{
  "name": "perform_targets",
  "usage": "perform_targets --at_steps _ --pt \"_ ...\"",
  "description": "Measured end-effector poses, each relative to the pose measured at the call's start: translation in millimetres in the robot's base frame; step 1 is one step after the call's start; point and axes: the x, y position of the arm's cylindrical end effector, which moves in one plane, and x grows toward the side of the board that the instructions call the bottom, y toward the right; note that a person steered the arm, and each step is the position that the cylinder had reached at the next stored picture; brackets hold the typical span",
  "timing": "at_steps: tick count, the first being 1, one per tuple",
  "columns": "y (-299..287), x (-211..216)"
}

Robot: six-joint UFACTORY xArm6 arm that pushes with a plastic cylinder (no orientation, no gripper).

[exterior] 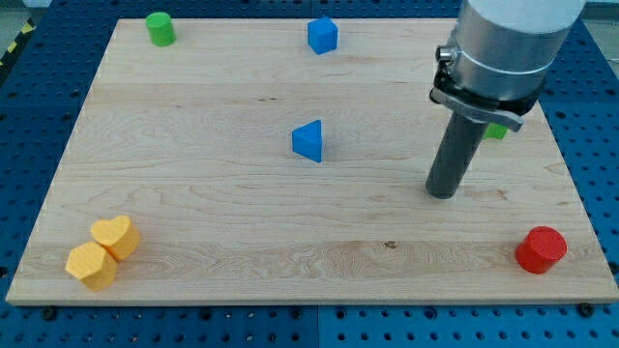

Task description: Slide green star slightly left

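The green star (497, 130) is almost wholly hidden behind my arm at the view's right; only a small green edge shows beside the rod's collar. My tip (442, 193) rests on the board, below and to the left of that green edge. A blue triangle (309, 141) lies near the board's middle, well left of my tip. The rod does not touch the star.
A green cylinder (160, 28) sits at the top left, a blue cube (322, 36) at the top middle. A red cylinder (540, 250) is at the bottom right. A yellow heart (116, 236) and a yellow hexagon (91, 266) touch at the bottom left. The wooden board (193, 193) ends at a blue pegboard.
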Motion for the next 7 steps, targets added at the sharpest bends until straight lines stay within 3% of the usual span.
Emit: perform_targets --at_steps 3,4,5,7 --pt "96 -26" --pt "118 -60" --pt "122 -89" --pt "62 -94"
